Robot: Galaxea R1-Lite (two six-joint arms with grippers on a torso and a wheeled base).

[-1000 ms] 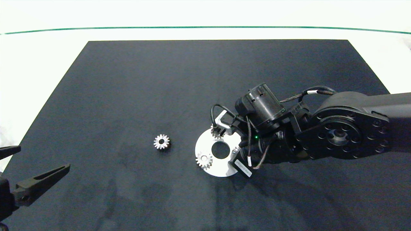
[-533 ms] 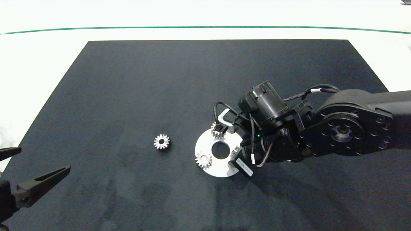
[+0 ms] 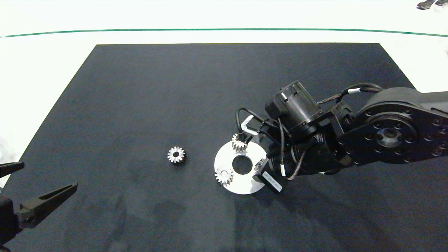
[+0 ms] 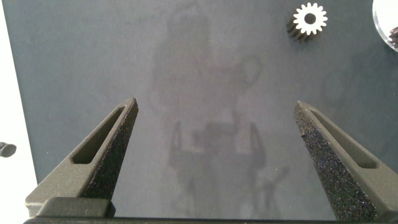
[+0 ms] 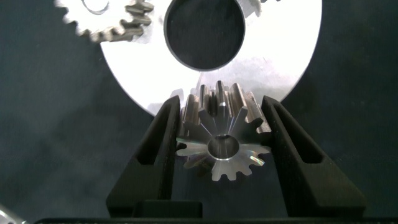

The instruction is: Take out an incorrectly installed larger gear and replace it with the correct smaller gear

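One black mat (image 3: 175,87) carries one silver disc (image 3: 241,183) with a round centre hole. Two arms show: the right gripper (image 5: 221,134) is clamped on the larger gear (image 5: 222,140), its long teeth flaring, at the disc's edge. The left gripper (image 4: 214,134) hangs spread wide near the mat's corner. Two small gears sit on the disc. One smaller gear (image 3: 176,154) lies alone on the mat.

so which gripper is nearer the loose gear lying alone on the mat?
Right. The loose gear lies on the mat between the open left gripper near the corner and the right gripper, shut on the larger gear at the plate.
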